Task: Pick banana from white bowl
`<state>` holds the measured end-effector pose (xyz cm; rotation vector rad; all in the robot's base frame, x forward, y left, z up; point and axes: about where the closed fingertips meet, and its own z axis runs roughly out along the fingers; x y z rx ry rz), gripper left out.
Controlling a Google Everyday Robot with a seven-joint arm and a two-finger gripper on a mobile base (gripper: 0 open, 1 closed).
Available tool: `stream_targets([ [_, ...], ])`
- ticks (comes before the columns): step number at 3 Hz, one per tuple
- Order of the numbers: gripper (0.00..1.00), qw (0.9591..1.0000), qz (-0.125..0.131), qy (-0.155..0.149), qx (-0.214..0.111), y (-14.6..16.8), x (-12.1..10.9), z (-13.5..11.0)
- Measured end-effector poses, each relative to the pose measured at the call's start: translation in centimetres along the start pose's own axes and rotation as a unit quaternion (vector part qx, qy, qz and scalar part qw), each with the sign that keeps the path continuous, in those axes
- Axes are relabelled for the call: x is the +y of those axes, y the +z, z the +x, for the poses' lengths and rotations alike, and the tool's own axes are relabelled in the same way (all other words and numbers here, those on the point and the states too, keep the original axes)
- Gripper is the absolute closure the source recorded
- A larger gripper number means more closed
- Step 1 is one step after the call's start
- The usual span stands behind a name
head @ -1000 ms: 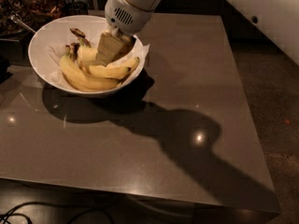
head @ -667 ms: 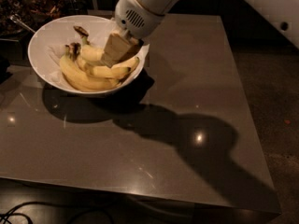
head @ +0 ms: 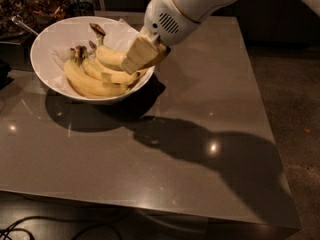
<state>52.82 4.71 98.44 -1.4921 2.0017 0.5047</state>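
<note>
The white bowl (head: 46,43) stands at the table's far left, lined with white paper. In it lies a cluster of yellow bananas (head: 92,82). The banana (head: 111,56) with a long dark stem lies above the cluster, stem pointing up and left. My gripper (head: 141,55) reaches down from the upper right over the bowl's right rim. Its tan fingers (head: 136,54) are closed around the middle of that banana, whose right end sticks out beyond them.
The grey table (head: 200,134) stretches to the right and front of the bowl, with my arm's shadow across it. Dark cluttered objects (head: 35,1) and a metal handle (head: 22,26) sit behind the bowl at the far left. The floor lies beyond the table's right edge.
My gripper has moved up and to the right, and the held banana's stem has shifted up and right with it.
</note>
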Motion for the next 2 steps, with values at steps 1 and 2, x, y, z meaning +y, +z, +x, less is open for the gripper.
stream_targets([
  [1, 1.00, 0.9994, 0.019, 0.014, -0.026, -2.67, 2.06, 1.82],
  [2, 1.00, 0.9994, 0.019, 0.015, -0.026, -2.70, 2.11, 1.93],
])
